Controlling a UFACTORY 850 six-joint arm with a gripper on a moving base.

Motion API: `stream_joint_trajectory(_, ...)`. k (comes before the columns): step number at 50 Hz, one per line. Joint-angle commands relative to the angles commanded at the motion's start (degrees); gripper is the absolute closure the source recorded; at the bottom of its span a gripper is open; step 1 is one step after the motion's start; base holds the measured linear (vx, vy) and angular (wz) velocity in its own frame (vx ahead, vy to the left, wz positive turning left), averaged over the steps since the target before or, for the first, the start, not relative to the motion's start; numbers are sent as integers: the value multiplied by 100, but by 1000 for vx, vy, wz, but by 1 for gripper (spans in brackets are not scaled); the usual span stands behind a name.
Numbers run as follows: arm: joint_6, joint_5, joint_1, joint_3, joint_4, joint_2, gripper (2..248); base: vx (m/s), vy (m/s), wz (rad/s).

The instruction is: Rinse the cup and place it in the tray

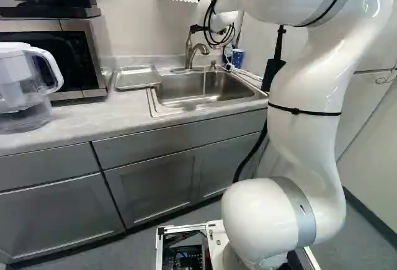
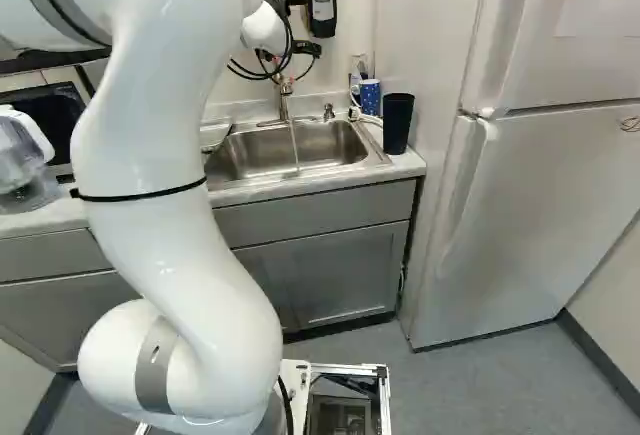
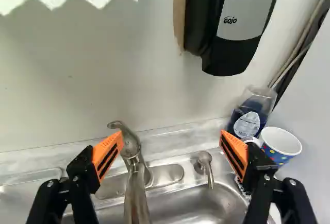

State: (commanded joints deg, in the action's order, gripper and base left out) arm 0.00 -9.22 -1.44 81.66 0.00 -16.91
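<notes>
"Pincer (image 2: 303, 49) first: how does it stand?"

"I've got it spread wide, holding nothing, with the faucet (image 3: 136, 185) showing beyond, between the two orange pads."

"And the big pieces?"

"Pale table (image 1: 118, 113) over grey cabinets. Set into it is the steel sink (image 1: 158, 107), and just beside that, towards the microwave (image 1: 93, 65), lies the shallow metal tray (image 1: 138, 79)."

"Which cup is ours?"

"I see two and can't tell which is meant. The larger, the black cup (image 2: 398, 125), stands upright at the table's corner, beside the sink on the fridge (image 2: 530, 205) side: tall, plain, dark all over, a bit narrower at its foot. The smaller, the spotted cup (image 3: 279, 154), is near it by the wall, mouth up. On my wrist view it's white inside and at the rim, blue outside with coloured dots."
</notes>
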Motion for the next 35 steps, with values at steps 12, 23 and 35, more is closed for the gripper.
stream_joint_trajectory(12,0,0,-4,-407,0,359,3,0,0,0)
stream_joint_trajectory(23,0,63,-9,-770,0,689,3,0,0,0)
stream_joint_trajectory(35,0,222,-14,-1156,0,1048,3,0,0,0)
